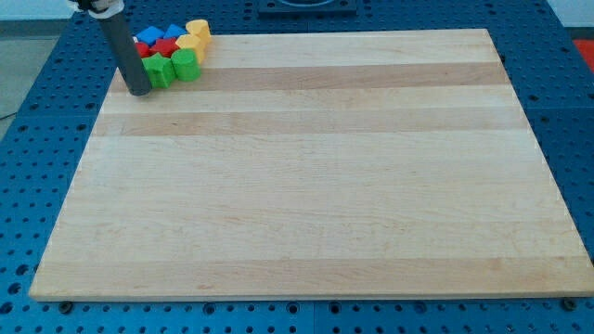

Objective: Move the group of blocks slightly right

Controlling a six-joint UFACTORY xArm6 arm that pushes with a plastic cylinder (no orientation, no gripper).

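A tight cluster of blocks sits at the top left corner of the wooden board (306,176). It holds two green blocks (185,64) (160,71) at the front, red blocks (163,49) in the middle, blue blocks (149,37) (174,33) behind, and yellow blocks (199,30) (188,44) on the right side. My tip (138,91) rests on the board just left of and slightly below the cluster, close to the left green block. The rod covers part of the cluster's left side.
The board lies on a blue perforated table (557,102). The cluster is very near the board's top edge and left edge.
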